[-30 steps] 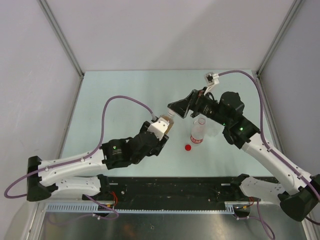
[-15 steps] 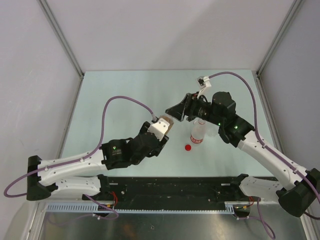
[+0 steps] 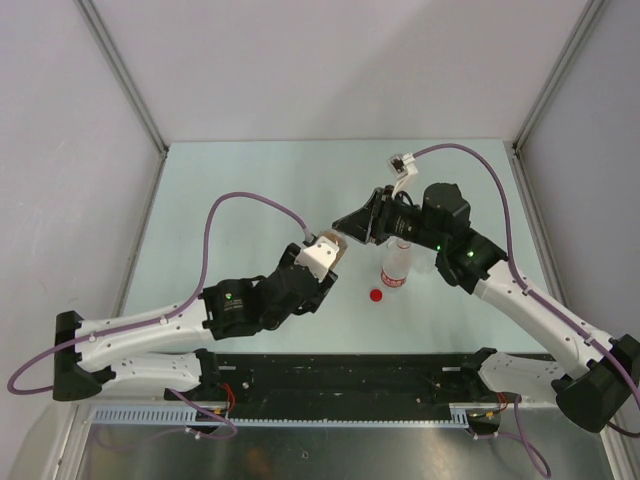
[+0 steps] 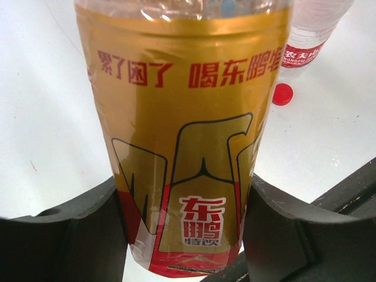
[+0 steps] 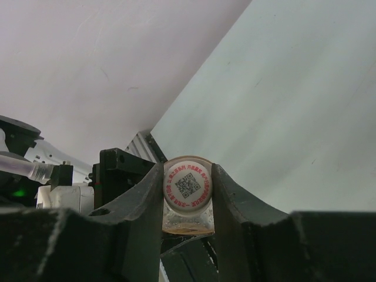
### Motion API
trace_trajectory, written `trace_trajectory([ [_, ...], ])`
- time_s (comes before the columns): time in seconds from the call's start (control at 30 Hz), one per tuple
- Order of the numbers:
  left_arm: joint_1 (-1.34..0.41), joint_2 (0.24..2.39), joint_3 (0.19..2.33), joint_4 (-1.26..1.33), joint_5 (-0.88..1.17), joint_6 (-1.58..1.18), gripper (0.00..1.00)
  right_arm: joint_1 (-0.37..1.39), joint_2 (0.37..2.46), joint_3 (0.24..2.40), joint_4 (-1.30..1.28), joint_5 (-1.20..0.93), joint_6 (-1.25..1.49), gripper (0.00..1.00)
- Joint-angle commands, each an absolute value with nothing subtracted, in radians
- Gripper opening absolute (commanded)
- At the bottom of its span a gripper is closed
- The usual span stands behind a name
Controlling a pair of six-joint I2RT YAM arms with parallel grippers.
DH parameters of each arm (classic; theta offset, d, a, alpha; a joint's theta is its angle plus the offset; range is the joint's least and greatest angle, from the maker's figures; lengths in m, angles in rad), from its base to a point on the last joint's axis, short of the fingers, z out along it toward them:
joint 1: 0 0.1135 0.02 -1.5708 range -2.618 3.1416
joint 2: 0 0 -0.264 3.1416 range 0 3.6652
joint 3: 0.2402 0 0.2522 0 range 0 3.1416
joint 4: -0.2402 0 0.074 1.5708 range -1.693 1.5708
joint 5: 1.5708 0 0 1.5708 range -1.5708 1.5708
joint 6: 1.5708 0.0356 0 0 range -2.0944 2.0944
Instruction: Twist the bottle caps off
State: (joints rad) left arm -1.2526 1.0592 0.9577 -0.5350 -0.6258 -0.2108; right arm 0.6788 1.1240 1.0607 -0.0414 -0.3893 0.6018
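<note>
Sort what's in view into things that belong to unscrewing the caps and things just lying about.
Job: gold-labelled bottle in the left fingers; its white cap, pinched by the right fingers; red-labelled clear bottle; red cap on the table.
Lying about: purple cables; black rail at the near edge.

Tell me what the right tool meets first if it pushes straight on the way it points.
The white cap, which the right tool now pinches; just behind it, the gold bottle in the left tool. Depth beyond is unclear.
</note>
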Motion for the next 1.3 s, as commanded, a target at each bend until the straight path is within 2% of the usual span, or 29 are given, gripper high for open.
trace_trajectory([
  [0.0,-1.258,1.04,0.976,-0.507,-0.603,-0.21,0.43,0.687,1.082,1.061,0.056,-0.468,0.56,0.11],
  [0.4,-1.258,0.897,0.844,-0.263,-0.249,-0.095,0.42,0.674,1.008,1.012,0.24,-0.706,0.461,0.09],
  [0.67,-1.256,0.797,0.8,-0.143,0.029,-0.048,0.42,0.637,1.0,1.012,0.33,-0.946,0.455,0.12],
  [1.0,-1.256,0.804,0.828,-0.08,0.441,-0.002,0.44,0.609,0.999,1.011,0.487,-1.183,0.519,0.17],
  [1.27,-1.247,0.831,0.862,-0.052,0.657,-0.002,0.46,0.612,1.018,1.011,0.568,-1.301,0.567,0.2],
])
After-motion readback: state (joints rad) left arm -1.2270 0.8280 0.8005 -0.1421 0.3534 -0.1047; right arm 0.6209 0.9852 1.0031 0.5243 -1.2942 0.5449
